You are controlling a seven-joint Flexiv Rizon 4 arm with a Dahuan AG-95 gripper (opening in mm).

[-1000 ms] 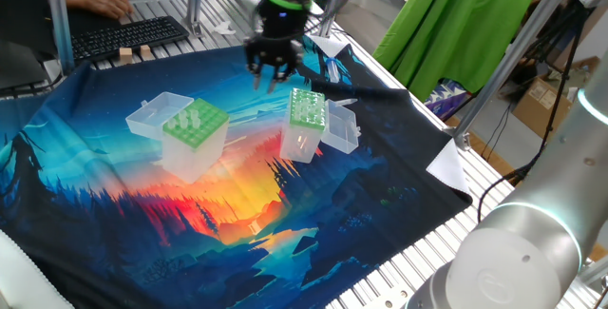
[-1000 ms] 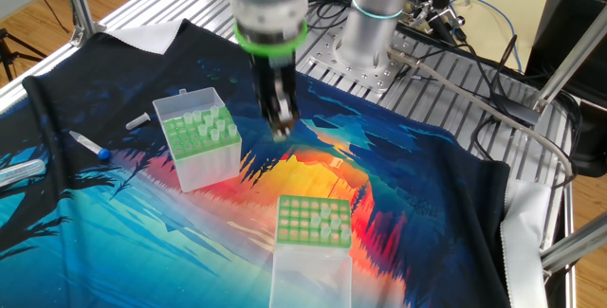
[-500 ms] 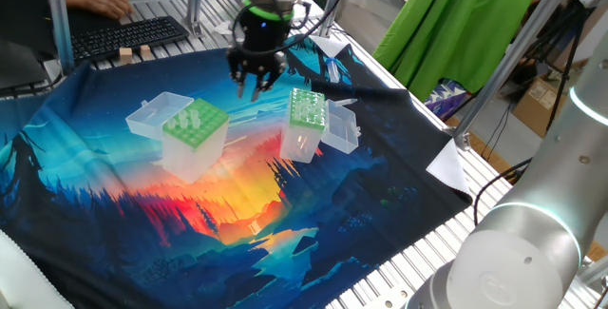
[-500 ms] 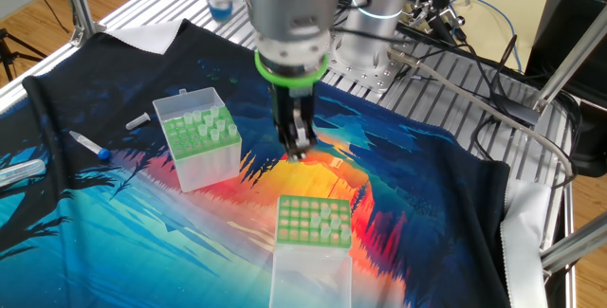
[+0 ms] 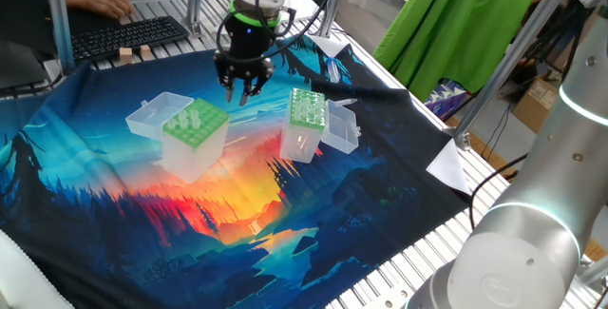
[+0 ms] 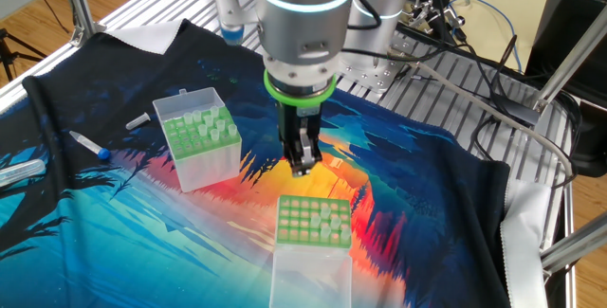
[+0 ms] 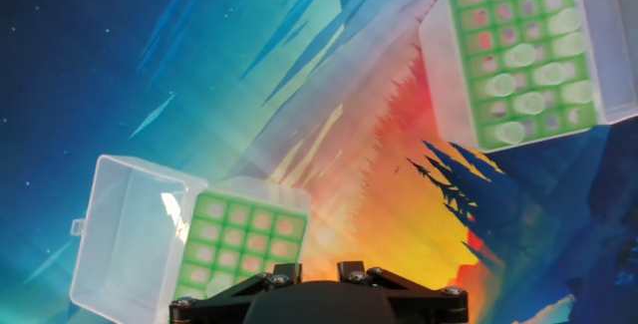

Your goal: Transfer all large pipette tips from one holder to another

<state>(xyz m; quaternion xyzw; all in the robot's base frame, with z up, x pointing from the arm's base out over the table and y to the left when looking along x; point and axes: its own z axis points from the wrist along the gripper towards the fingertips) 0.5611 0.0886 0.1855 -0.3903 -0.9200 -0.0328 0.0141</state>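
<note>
One holder [image 5: 195, 124], a clear box with a light-green wide-holed top and a big open lid, stands on the printed cloth; it is also seen as the holder [image 6: 313, 221] and the holder [image 7: 244, 244]. Another, narrower green-topped box [image 5: 306, 111] stands beside it, also seen as the narrower box [image 6: 199, 137]; several whitish large pipette tips [image 7: 523, 75] sit in its holes. My gripper [image 5: 242, 90] hangs above the cloth between the boxes, nearer the light-green holder. The gripper [image 6: 302, 164] points straight down. In the hand view the gripper [image 7: 317, 267] stands open a little, and only cloth shows in the gap.
Small tubes [image 6: 90, 144] and a larger tube [image 6: 19, 171] lie on the cloth to one side. A keyboard [image 5: 128, 33] and a person's hand [image 5: 100, 0] are beyond the cloth's edge. Metal frame posts [image 5: 195, 0] and cables [image 6: 455, 62] surround the table.
My gripper has travelled away from the narrower box toward the light-green holder, staying above the cloth. Its opening looks unchanged, and neither box has moved.
</note>
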